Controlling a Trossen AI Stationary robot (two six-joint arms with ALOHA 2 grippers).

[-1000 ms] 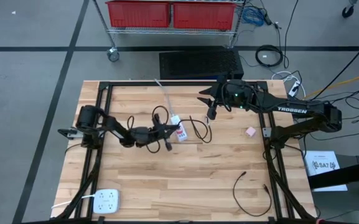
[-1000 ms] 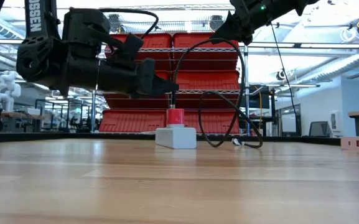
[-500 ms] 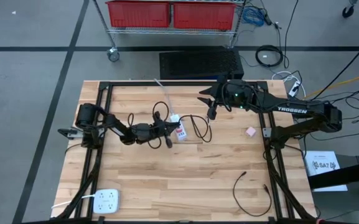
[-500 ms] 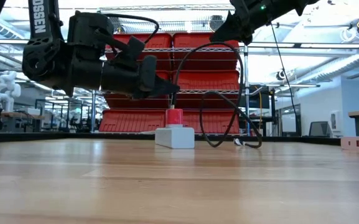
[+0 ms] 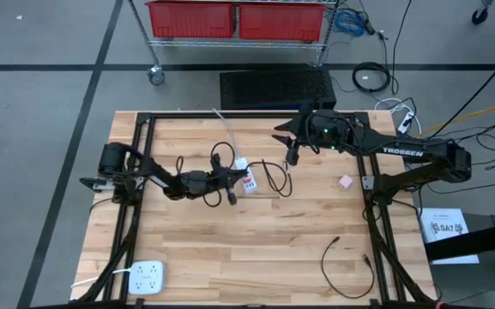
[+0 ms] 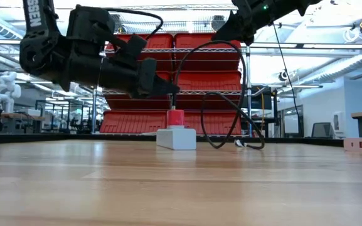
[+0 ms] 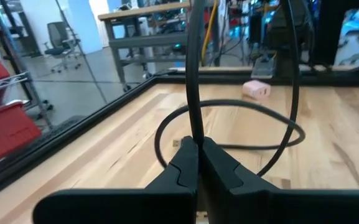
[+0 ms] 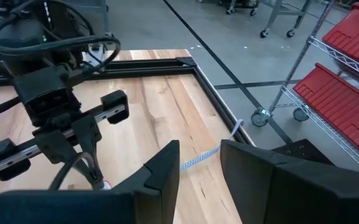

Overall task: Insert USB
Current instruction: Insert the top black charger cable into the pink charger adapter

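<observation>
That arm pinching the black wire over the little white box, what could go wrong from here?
The left gripper is shut on the black cable just above the red plug standing in the white charger block. The block looks small and unanchored, so a sideways pull might drag or tip it. The cable also loops loosely across the table beside the block, so the loop could snag as the arm moves. The right gripper hangs nearby, with a slight collision risk.

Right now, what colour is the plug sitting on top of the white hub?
Red. The plug on the white hub shows best in the low view.
</observation>
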